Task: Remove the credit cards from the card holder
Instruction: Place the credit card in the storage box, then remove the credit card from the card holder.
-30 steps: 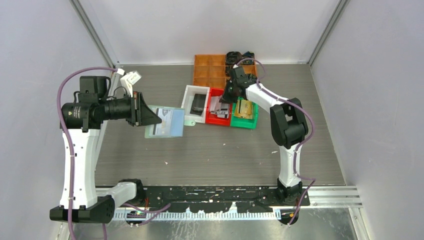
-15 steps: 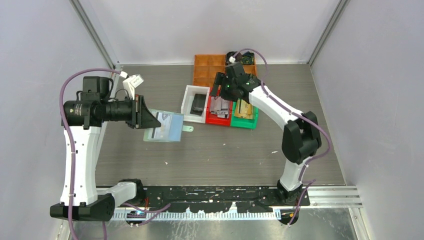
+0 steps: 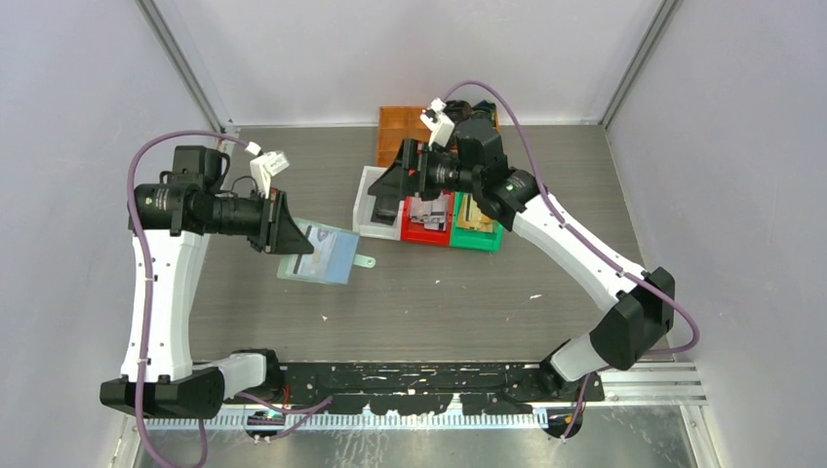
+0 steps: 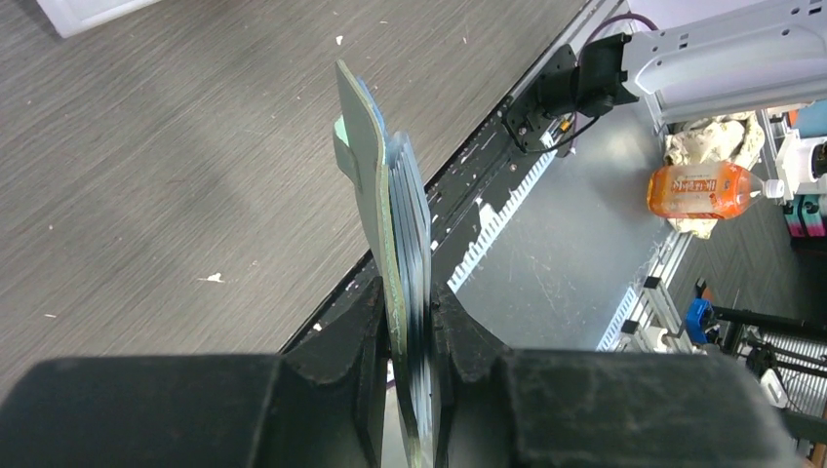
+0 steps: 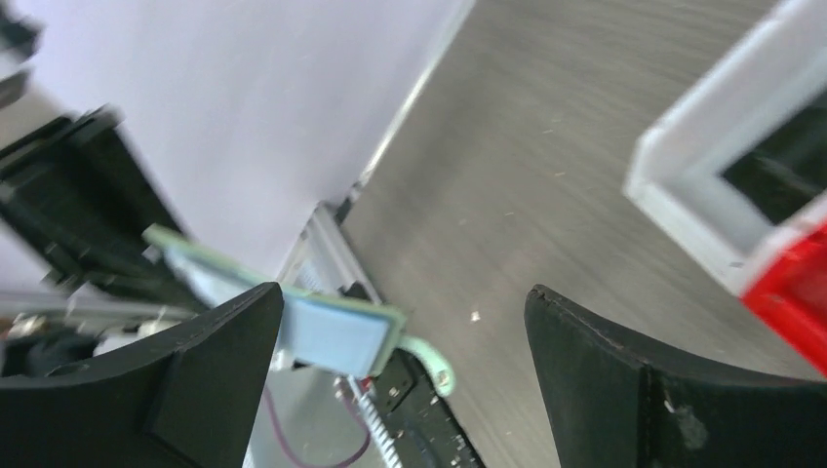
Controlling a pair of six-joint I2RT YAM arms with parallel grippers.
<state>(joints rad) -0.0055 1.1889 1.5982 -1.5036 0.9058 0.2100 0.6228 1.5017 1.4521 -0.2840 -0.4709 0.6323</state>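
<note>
Left arm [image 3: 161,292] rises upright from its base at the near left, with the forearm level and aimed toward the centre. The left gripper [image 4: 405,297] is clamped on the card holder [image 4: 375,175], one finger pressed on each face, and holds it aloft edge-on. Right arm [image 3: 575,249] stretches forward and to the left from its base, wrist level. The right gripper [image 5: 405,292] points left with its jaws spread wide.
</note>
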